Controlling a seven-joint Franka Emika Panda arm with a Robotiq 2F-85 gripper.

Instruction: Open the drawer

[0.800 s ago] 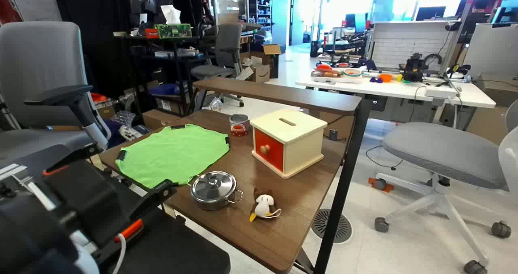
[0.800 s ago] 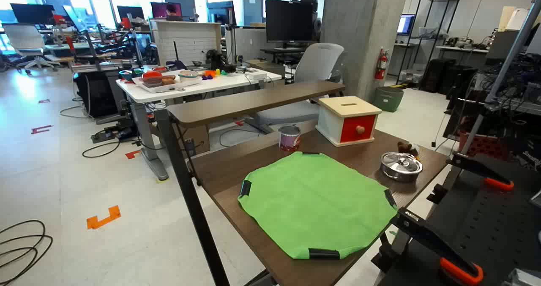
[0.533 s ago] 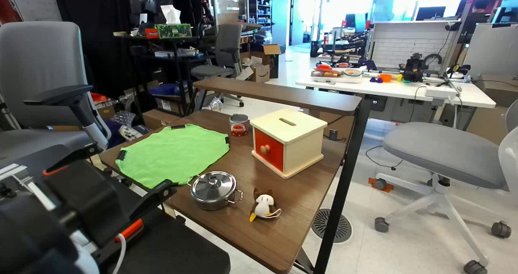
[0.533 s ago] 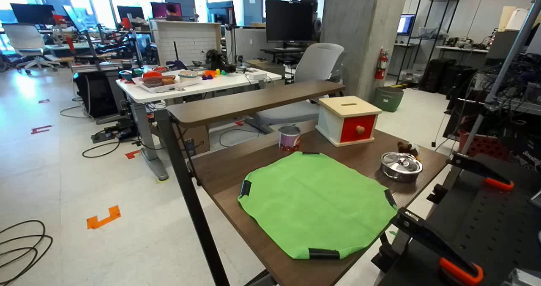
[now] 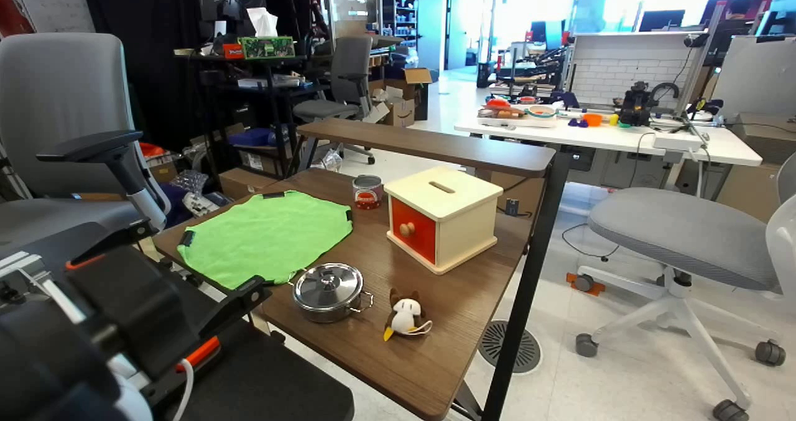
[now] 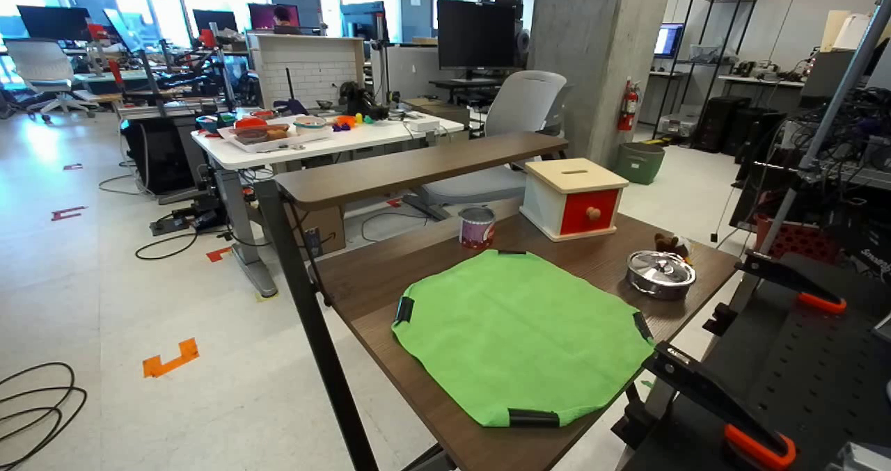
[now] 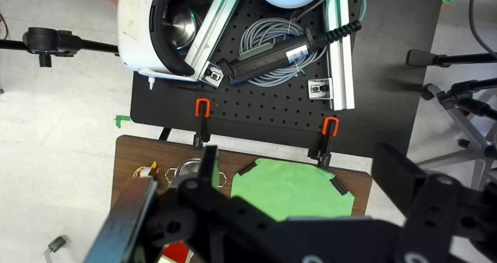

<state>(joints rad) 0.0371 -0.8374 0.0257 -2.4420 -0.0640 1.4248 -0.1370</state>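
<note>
The drawer (image 5: 420, 244) has a red-orange front with a small pale wooden knob (image 5: 407, 229). It sits flush in a light-wood box (image 5: 469, 237) with a slotted lid. The drawer front (image 6: 576, 217) and the box (image 6: 541, 203) also show in an exterior view. In the wrist view only a bit of the red front (image 7: 176, 251) shows at the bottom, mostly hidden behind the gripper. My gripper (image 7: 297, 158) is open and empty, its fingers wide apart. It is seen above the table, apart from the box. I cannot make out the gripper in the exterior views.
A green cloth (image 5: 267, 240) lies taped on the brown table (image 5: 448, 321). A lidded metal pot (image 5: 329, 290) and a plush bird (image 5: 407, 316) stand in front of the box. A can (image 5: 367, 192) stands beside it. A raised shelf (image 5: 429, 145) runs behind. Clamps (image 7: 328, 142) grip the table edge.
</note>
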